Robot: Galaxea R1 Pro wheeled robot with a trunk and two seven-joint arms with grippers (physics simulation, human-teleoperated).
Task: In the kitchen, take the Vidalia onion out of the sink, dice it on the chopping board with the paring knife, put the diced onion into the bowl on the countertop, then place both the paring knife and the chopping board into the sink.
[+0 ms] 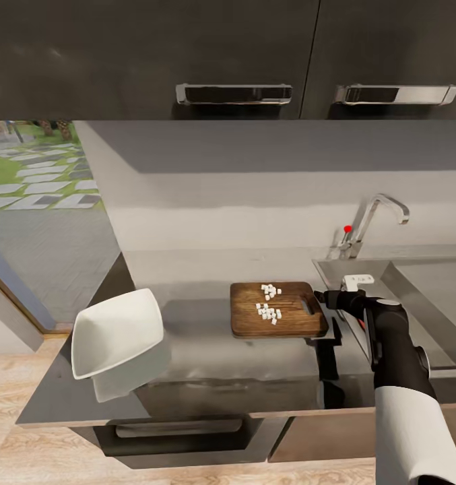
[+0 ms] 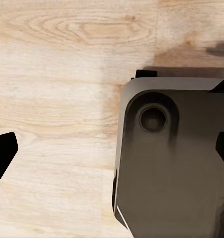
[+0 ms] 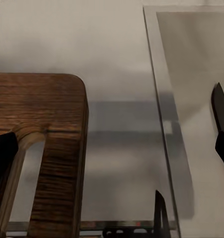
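Note:
The brown chopping board (image 1: 278,311) lies on the grey countertop (image 1: 207,357) just left of the steel sink (image 1: 423,289). The Vidalia onion is there only as diced onion (image 1: 269,303), small white cubes scattered on the board. My right gripper (image 1: 322,298) (image 3: 112,144) is open at the board's slotted end (image 3: 57,148), one finger over the handle slot. A dark narrow tip (image 3: 159,213) with a trace of red below it may be the paring knife; I cannot tell. The white bowl (image 1: 116,330) sits tilted at the counter's left end. My left gripper (image 2: 112,153) is open, low over the floor.
The chrome tap (image 1: 379,215) with its red knob (image 1: 348,229) stands behind the sink. Dark wall cabinets (image 1: 234,54) hang overhead. A window opens at the left. In the left wrist view the robot's grey base (image 2: 171,163) stands on a wooden floor (image 2: 52,74).

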